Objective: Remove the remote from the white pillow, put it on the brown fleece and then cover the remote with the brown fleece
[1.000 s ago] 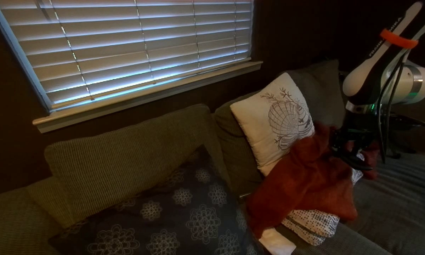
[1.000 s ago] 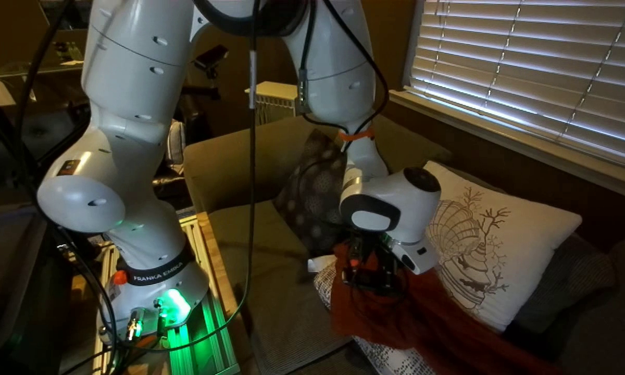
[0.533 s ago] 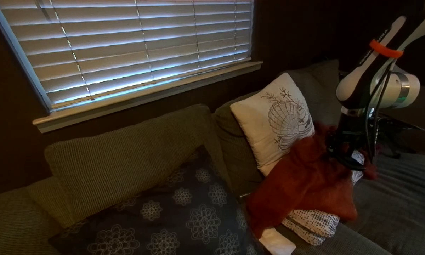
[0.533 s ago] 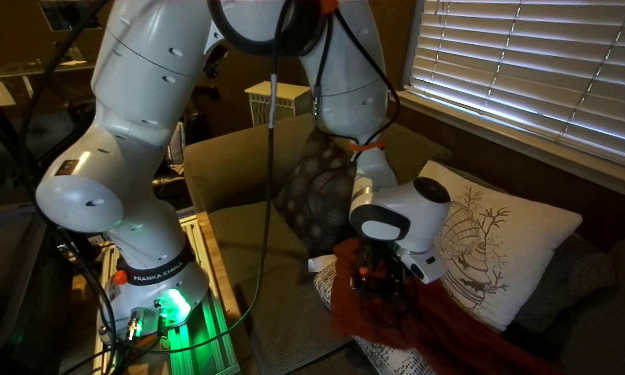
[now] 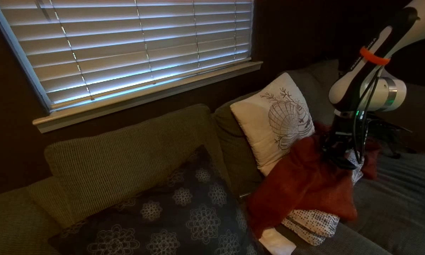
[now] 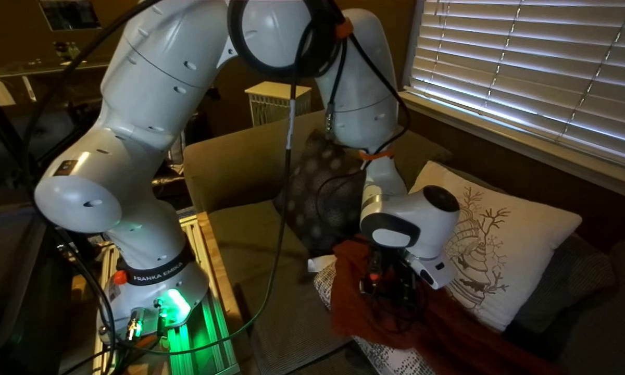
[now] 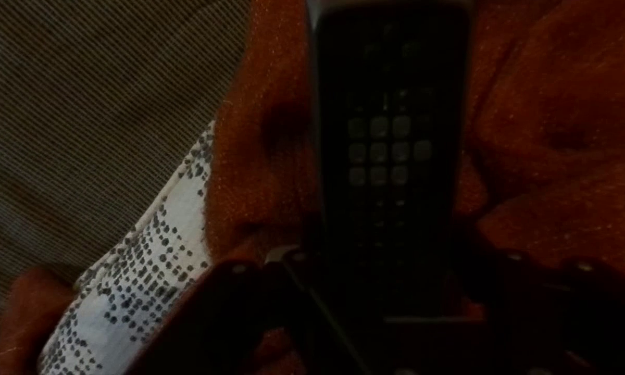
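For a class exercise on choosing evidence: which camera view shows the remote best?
The wrist view: the remote appears large, with rows of buttons visible, though its lower part fades into darkness. In both exterior views, I cannot make it out.

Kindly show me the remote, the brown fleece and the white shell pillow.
Remote (image 7: 397, 152), in the wrist view: on its buttons.
Brown fleece (image 5: 302, 186), in an exterior view: on its draped middle.
White shell pillow (image 5: 281, 118), in an exterior view: on its printed shell.

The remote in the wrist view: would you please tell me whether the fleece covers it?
Uncovered: the remote shows its button face, with fleece on either side; its lower end is in shadow.
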